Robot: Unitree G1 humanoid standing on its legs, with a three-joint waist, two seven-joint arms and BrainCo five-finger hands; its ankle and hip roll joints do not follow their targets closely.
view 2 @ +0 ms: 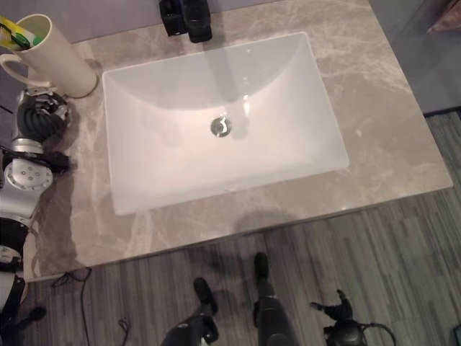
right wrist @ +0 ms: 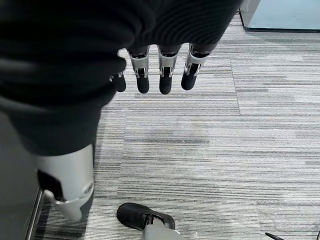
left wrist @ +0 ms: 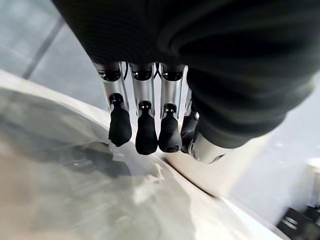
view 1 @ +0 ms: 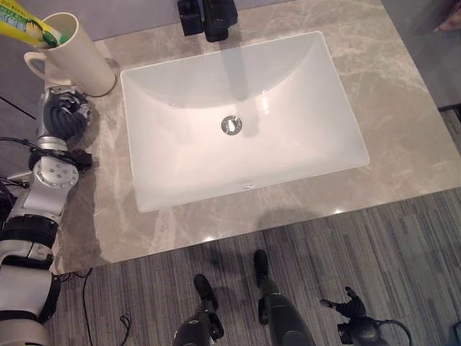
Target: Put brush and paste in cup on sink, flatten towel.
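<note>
Hanging low over striped grey carpet (right wrist: 210, 150), the right hand (view 1: 351, 304) has its fingers (right wrist: 166, 82) straight and relaxed, holding nothing. On the grey marble worktop (view 1: 389, 130), a cream mug (view 1: 72, 54) stands at the far left corner beside the white basin (view 1: 238, 122), holding a yellow-green toothpaste tube (view 1: 25, 27). Left hand (left wrist: 165, 75) rests by the mug, fingers (left wrist: 146, 135) nearly closed, empty.

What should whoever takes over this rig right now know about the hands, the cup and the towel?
Left robot hand: nearly closed, over the counter beside the cup.
Right robot hand: open, hanging low over the carpet floor, holding nothing.
Cup stands on the counter's far left corner, beside the sink basin, with brush and paste sticking out of it.
Done: brush and paste in cup.
Left: flatten the towel; I cannot see one here.
</note>
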